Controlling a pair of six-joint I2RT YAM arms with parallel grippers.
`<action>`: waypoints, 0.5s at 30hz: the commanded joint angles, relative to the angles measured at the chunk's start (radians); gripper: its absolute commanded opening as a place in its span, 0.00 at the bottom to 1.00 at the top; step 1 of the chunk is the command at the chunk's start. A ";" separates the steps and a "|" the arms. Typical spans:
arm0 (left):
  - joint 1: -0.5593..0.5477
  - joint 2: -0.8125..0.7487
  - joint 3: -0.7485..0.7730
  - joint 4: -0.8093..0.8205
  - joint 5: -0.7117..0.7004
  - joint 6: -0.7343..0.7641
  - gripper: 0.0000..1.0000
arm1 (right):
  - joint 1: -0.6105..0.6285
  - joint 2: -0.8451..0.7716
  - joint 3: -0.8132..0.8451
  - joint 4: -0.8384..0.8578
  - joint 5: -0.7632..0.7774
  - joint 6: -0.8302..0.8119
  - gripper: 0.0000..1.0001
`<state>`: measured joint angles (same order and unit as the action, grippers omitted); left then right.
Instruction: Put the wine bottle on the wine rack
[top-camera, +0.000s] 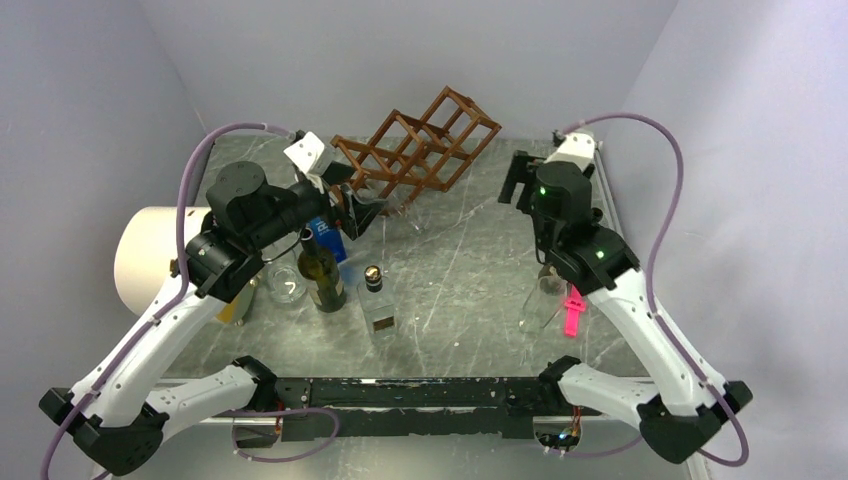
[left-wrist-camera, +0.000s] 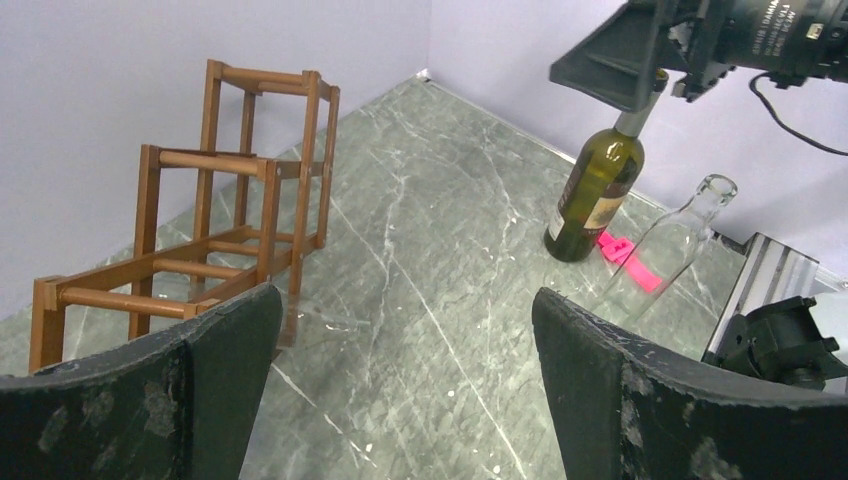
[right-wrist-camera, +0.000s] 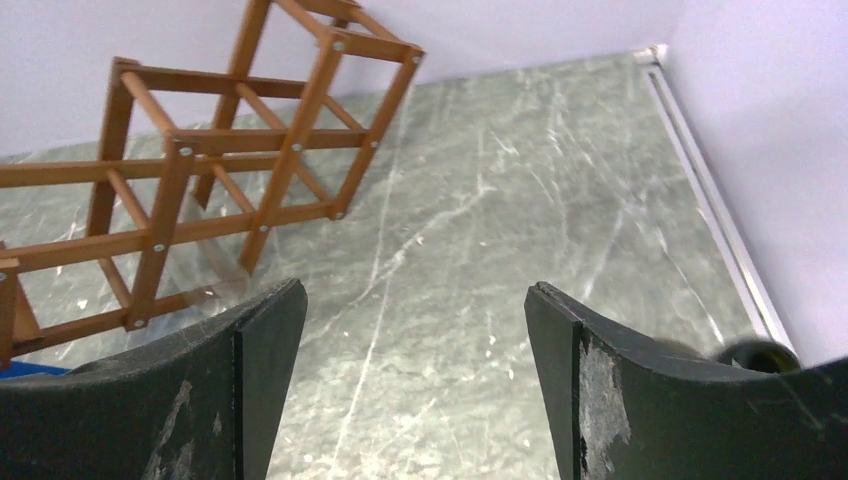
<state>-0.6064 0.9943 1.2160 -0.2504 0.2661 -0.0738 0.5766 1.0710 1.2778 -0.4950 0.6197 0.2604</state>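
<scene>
While nothing is held, left gripper (left-wrist-camera: 405, 295): jaws spread wide and empty, close to the left end of the wine rack (left-wrist-camera: 210, 160), on its near side.
Right gripper (right-wrist-camera: 415, 295): jaws spread with only bare marble between them. It hangs over the wine bottle, nearer you than the rack and well off its right end.
Wine bottle (left-wrist-camera: 590, 195): upright on the table (left-wrist-camera: 420, 260), dark green with a paper label, well apart from the rack. Its neck runs up to the underside of the right gripper. A dark rim shows outside one finger in the right wrist view, so you are likely off-centre. Whether they touch, you cannot tell.
Handling: it is glass, so stiff, slick and breakable, and likely heavy once tipped. Take the neck just under the lip to lift, or the body below the shoulder if your jaws span it.
Neighbours: clear bottle (left-wrist-camera: 665, 255) and pink object (left-wrist-camera: 612, 245) sit just beside it, on its side away from the rack. A swinging base could clip them.
Second dark bottle (top-camera: 322, 272): upright, nearer you than the rack's left end, by the left arm.
Open room: bare marble runs from the bottle to the rack's right end, with the side wall beyond.
Rack: a light open frame with the far wall just behind it. Expect it to slide if bumped.
</scene>
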 joint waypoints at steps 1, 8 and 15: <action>0.004 -0.019 -0.021 0.092 0.054 0.010 0.99 | -0.004 -0.089 -0.034 -0.155 0.144 0.142 0.84; 0.005 -0.037 -0.046 0.125 0.087 0.004 0.99 | -0.004 -0.186 -0.025 -0.409 0.267 0.358 0.84; 0.005 -0.047 -0.064 0.154 0.107 -0.004 0.99 | -0.004 -0.258 -0.101 -0.533 0.300 0.528 0.83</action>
<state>-0.6064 0.9588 1.1526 -0.1577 0.3363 -0.0719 0.5766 0.8440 1.2259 -0.9169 0.8654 0.6449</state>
